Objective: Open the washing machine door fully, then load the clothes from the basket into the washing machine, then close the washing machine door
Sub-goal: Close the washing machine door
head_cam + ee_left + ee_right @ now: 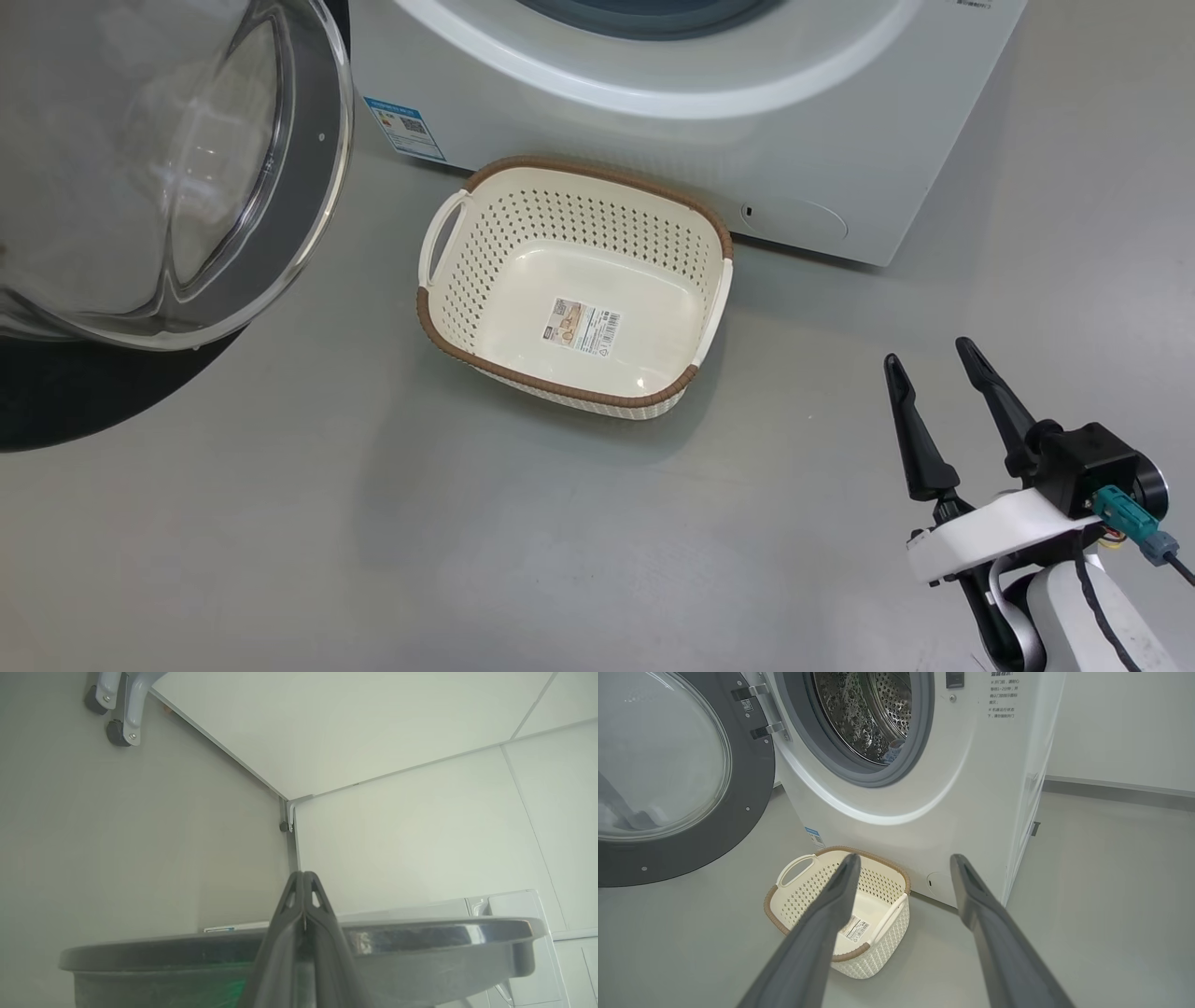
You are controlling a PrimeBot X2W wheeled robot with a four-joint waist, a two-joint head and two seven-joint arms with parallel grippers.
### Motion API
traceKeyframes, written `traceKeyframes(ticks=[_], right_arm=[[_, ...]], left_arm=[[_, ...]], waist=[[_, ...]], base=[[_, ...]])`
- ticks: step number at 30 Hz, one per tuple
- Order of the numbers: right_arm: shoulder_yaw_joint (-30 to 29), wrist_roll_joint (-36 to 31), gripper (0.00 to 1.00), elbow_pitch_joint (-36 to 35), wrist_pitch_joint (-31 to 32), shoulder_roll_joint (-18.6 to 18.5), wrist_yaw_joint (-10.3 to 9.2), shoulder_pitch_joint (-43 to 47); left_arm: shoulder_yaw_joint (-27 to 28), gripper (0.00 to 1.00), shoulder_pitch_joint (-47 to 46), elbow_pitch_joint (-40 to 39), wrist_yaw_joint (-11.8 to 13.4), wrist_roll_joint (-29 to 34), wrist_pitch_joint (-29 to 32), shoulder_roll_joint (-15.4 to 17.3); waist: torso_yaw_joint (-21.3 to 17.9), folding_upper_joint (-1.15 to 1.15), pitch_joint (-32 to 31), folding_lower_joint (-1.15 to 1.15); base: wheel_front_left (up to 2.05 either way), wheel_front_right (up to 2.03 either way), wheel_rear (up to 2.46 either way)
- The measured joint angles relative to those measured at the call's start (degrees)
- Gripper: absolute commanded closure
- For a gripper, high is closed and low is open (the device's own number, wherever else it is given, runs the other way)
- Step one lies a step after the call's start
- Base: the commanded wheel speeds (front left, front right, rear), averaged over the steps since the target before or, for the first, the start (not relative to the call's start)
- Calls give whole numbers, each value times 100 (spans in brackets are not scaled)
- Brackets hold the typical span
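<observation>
Basket empty, door wide open — closing is the step in hand.

We see the basket (485, 252) bare on the floor (467, 560), just in front of the washing machine (794, 140). A bit of the clothes (894, 749) shows low in the drum (873, 714), so loading looks done. The washing machine door (313, 201) stands open to our left. The left tool (303, 876) has its fingers pressed together, tip just over the door's rim. The right tool (928, 352) is spread, holding nothing, well off to the right. Our call: push w/ the left fingers near the rim opp. the hinge (759, 711), follow the arc — steady, fabric kept inside.
</observation>
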Motion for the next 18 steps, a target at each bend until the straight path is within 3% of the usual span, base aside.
traceKeyframes(ticks=[18], right_arm=[[-23,119,0,110,0,7,0,4]], left_arm=[[-383,100,102,3,-326,-311,1058,-10]], waist=[[254,0,-163,0]], base=[[0,0,0]])
